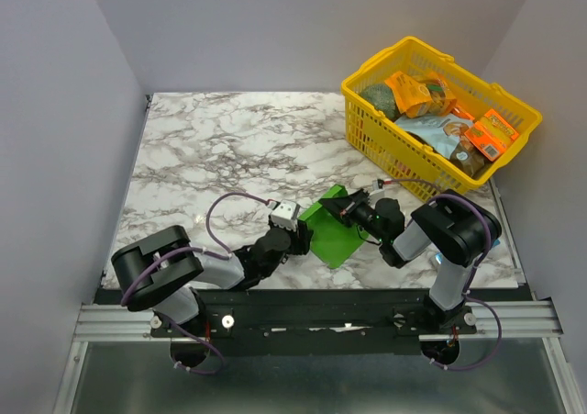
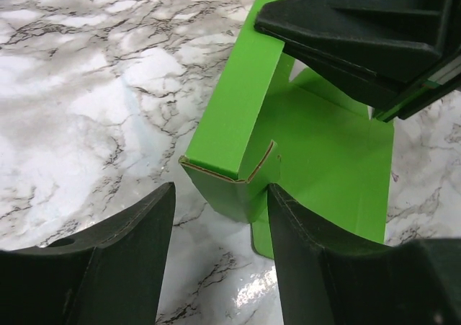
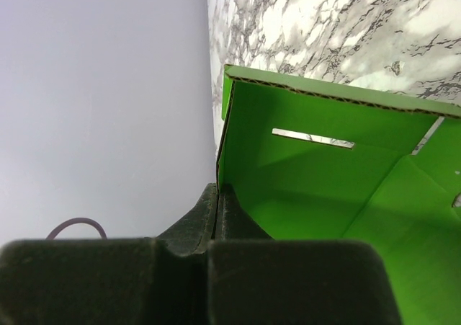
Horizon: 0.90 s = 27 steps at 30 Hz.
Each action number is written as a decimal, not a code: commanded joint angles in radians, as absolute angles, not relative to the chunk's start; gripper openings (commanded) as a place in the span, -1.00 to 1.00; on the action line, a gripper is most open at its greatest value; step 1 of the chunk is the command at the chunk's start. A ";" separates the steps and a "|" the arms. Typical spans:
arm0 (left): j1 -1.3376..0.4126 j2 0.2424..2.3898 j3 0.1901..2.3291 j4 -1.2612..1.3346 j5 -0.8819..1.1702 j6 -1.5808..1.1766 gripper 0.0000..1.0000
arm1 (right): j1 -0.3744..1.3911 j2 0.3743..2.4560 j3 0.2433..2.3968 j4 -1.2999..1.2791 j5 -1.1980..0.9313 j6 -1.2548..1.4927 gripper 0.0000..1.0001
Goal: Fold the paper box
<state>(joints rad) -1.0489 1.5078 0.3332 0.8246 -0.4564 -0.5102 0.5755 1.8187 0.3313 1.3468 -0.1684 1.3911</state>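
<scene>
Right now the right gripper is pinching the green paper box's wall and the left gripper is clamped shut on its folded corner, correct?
Not quite. The left gripper is not clamped shut. The left wrist view shows its jaws open, one finger on each side of the paper box's folded corner, with no contact visible. The right gripper does pinch the wall.

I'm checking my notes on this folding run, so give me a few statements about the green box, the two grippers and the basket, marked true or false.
1. The paper box lies completely flat. False: a wall stands up.
2. On the right gripper the jaws are shut on a box wall. True.
3. On the left gripper the jaws are shut. False: open, astride a box corner.
4. The yellow basket holds packaged goods. True.
</scene>
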 commanded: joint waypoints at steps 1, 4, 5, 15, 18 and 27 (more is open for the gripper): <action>-1.039 1.543 0.362 0.822 -0.649 -0.532 0.23 | 0.577 1.824 0.308 1.626 -0.167 1.377 -0.99; -1.039 1.565 0.380 0.831 -0.669 -0.505 0.21 | 0.577 1.824 0.305 1.626 -0.166 1.378 -0.99; -1.039 1.571 0.382 0.839 -0.682 -0.496 0.19 | 0.577 1.821 0.304 1.626 -0.164 1.378 -0.99; -1.048 1.635 0.377 0.917 -0.697 -0.400 0.05 | 0.577 1.832 0.250 1.660 -0.155 1.379 -0.99; -1.060 1.643 0.368 0.948 -0.693 -0.365 0.03 | 0.577 1.836 0.238 1.672 -0.158 1.381 -0.99; -1.104 1.660 0.351 0.994 -0.696 -0.288 -0.04 | 0.575 1.752 0.190 1.626 -0.170 1.321 -0.99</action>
<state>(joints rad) -1.0950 1.6367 0.3702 0.9562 -0.6254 -0.3428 0.5682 1.7878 0.2375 1.4151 -0.1261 1.3937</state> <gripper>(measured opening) 0.480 0.011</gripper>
